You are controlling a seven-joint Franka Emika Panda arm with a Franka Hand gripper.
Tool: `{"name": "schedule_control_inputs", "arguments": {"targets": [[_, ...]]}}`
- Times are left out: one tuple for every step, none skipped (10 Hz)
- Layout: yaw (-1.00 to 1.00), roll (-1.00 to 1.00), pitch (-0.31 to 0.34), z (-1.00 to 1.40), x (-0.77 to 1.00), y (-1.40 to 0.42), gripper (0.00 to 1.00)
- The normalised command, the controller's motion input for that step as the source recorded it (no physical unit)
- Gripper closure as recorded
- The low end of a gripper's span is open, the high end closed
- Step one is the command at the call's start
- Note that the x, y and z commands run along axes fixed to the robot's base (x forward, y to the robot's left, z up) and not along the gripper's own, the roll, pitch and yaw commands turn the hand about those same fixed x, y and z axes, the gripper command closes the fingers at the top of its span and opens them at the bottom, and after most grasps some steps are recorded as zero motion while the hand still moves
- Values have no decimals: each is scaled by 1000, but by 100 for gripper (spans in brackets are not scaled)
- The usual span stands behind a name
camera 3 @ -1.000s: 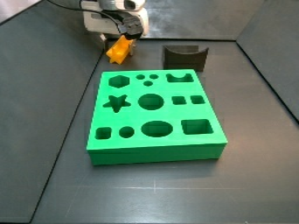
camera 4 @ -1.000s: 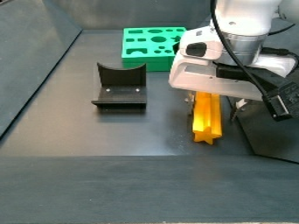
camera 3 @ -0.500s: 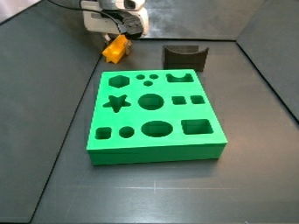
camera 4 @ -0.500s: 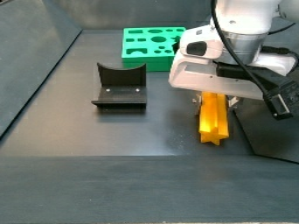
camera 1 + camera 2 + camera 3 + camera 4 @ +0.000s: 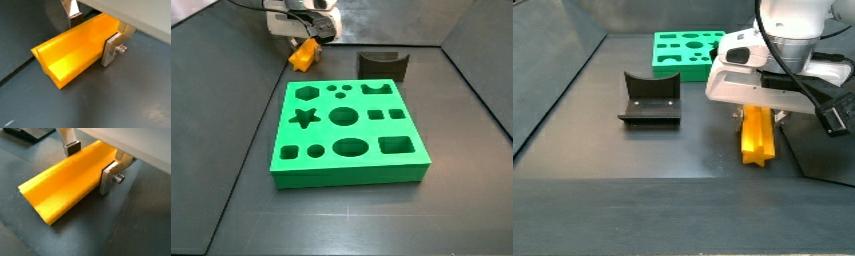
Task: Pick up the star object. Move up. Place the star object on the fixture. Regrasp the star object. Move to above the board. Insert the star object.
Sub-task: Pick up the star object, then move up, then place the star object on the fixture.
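The gripper (image 5: 760, 103) is shut on the star object (image 5: 756, 136), an orange-yellow bar that it holds level on the dark floor. In both wrist views the silver fingers (image 5: 111, 47) (image 5: 110, 175) press the bar's two long sides (image 5: 75, 51) (image 5: 65, 187) near one end. In a side view the gripper (image 5: 305, 38) and the star object (image 5: 302, 55) are behind the board's far left corner. The green board (image 5: 321, 140) (image 5: 657, 50) lies flat with its holes open. The dark fixture (image 5: 382, 64) (image 5: 649, 98) stands apart from the gripper and holds nothing.
Dark walls close in the floor on the sides and at the back (image 5: 425, 25). A corner of the fixture shows in a wrist view (image 5: 30, 132). Black cables (image 5: 820, 100) hang beside the gripper.
The gripper has shifted the star object slightly. It has barely moved in the last half second. The grip has closed on the star object.
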Motion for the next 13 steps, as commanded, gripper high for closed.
{"name": "schedule_control_inputs", "arguments": {"targets": [[0,0,0,0,0,0,100],[0,0,0,0,0,0,100],[0,0,0,0,0,0,100],[0,0,0,833,0,0,100],[24,2,20,794,-41,47,100],[12,6,26,705,-44,31,100],[0,10,39,594,-33,19,100],[-7,18,51,470,-26,16,100],[-12,33,56,294,-23,13,100],[0,0,0,1000,0,0,100],[-5,15,2,1000,4,-2,100],[-6,16,16,1000,-3,-2,100],[-10,29,36,1000,-10,4,100]]}}
